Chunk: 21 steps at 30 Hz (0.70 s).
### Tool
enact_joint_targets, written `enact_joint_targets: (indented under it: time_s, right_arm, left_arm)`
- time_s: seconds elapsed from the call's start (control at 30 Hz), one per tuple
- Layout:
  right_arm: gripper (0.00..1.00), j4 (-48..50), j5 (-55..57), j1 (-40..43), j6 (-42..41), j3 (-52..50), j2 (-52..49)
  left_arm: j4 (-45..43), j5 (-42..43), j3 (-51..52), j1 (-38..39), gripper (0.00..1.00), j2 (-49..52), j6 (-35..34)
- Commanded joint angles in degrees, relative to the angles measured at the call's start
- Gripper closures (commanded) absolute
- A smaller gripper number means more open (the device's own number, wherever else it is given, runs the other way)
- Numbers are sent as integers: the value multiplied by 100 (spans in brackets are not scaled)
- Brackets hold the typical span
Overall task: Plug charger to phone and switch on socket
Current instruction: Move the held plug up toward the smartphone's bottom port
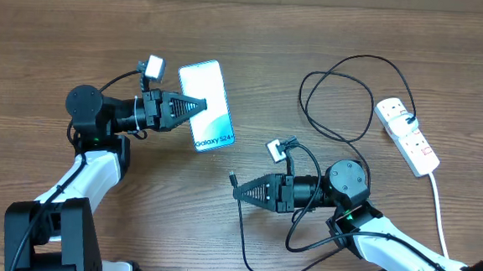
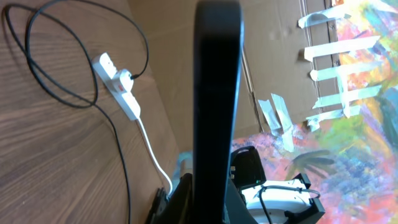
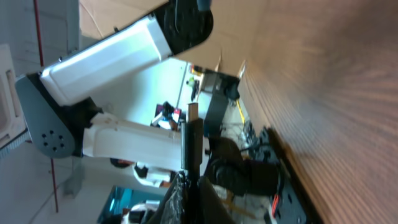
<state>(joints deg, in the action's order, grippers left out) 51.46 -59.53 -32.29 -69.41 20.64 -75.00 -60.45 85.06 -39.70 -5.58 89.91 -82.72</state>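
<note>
The phone (image 1: 209,108) has a light screen reading "Galaxy S24". My left gripper (image 1: 198,106) is shut on its left long edge. In the left wrist view the phone (image 2: 217,93) stands edge-on as a dark bar between the fingers (image 2: 208,202). My right gripper (image 1: 237,190) is shut on the charger's connector end (image 1: 233,179), below and right of the phone and apart from it. In the right wrist view the tip (image 3: 193,113) sticks out past the shut fingers (image 3: 189,183). The charger's black cable (image 1: 337,82) loops to the white socket (image 1: 407,135), which also shows in the left wrist view (image 2: 118,87).
The socket's thick white cord (image 1: 438,211) runs toward the front right edge. Slack black cable (image 1: 243,245) lies on the wooden table (image 1: 80,33) near the front, under my right arm. A cardboard wall (image 2: 273,37) stands behind the table.
</note>
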Motion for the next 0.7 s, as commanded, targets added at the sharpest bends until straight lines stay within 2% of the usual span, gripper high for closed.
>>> enact_joint_targets:
  time_s: [0.0,0.17,0.37,0.67]
  right_arm:
    - [96,343,348,-22,-190,9,-68]
    - [96,396,511,-22,-341,9,-94]
    - [96,774,566,-22,-413,9,-94]
    - [96,944,726,-22,-435,9,-94]
  left_arm:
    - [-431,-162,-140,105,96,-2,-481]
    - [-1045,-284,-140,306,96,-2,-820]
    - [-1056,-564,-140,588,96,-2,-824]
    - [-1058,-629,-140,680,96,-2,-1209]
